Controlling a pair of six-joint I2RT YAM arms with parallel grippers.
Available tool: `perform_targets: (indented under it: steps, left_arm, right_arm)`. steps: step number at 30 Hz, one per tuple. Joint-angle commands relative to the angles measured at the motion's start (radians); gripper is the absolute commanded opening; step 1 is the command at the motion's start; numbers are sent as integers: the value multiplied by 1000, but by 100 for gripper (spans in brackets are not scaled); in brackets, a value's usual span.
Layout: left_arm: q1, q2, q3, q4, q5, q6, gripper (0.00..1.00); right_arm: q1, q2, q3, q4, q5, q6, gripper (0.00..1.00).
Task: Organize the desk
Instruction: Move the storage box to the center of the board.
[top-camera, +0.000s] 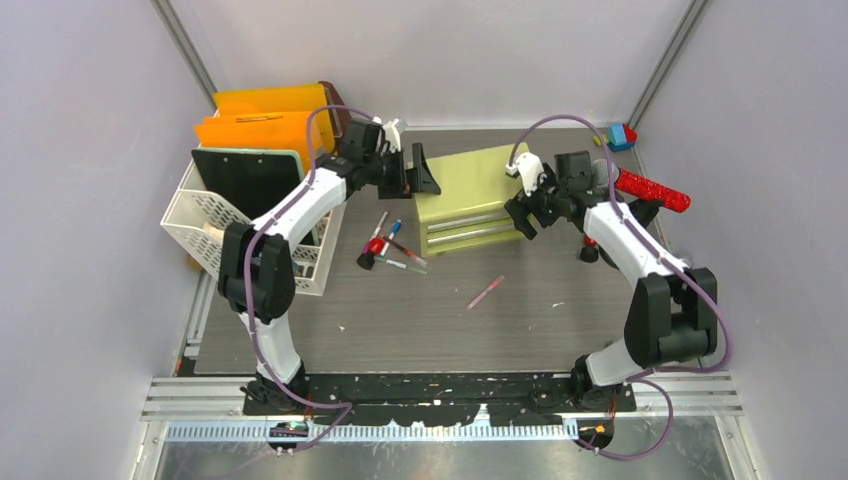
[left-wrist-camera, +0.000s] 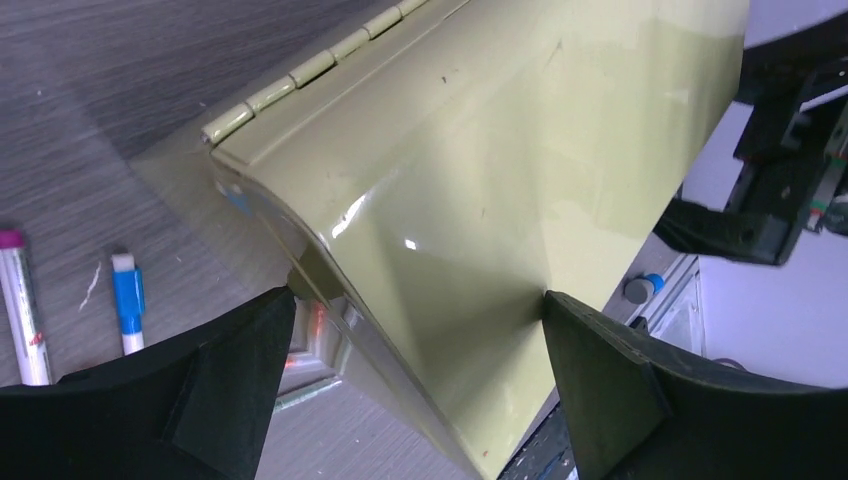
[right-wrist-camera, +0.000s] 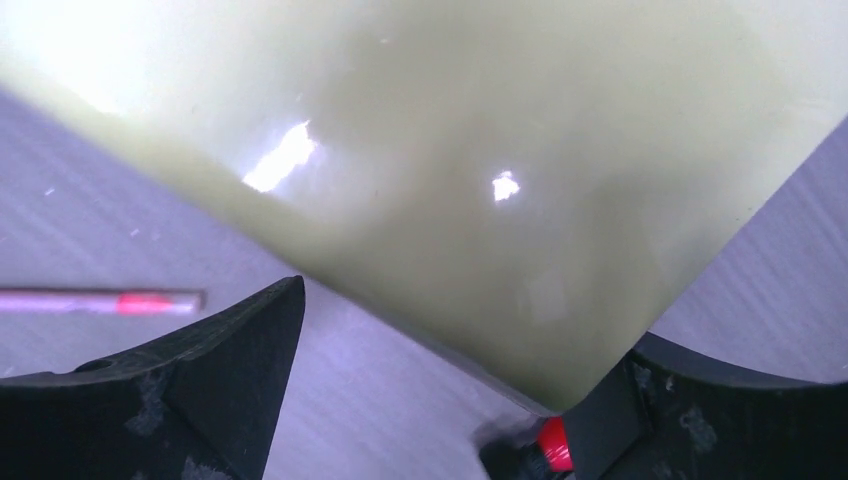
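At the far edge of the desk (top-camera: 420, 320), left gripper (top-camera: 424, 172) and right gripper (top-camera: 521, 208) — both spread, empty — flank the cabinet (top-camera: 465, 180), probably stiff, slick, heavyish — best gripped by its sides.

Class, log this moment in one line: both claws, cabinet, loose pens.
left claw: open, astride cabinet corner | right claw: open, astride opposite cabinet corner | pens: scattered on desk
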Motion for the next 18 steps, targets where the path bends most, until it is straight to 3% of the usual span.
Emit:
perform_targets:
  steps: [1,9,18]
  left_arm:
    - [-45,101,93,-35,37,86,94]
    - [-49,247,292,-146,11,177,94]
    - [-75,459,590,-183,32,154,95]
  right_arm:
    - [82,-174,-59,-1,-209,44,92]
    - [183,-348,-201,-60,-113,129,92]
    - [341,-385,-228,-34,-7,210,94]
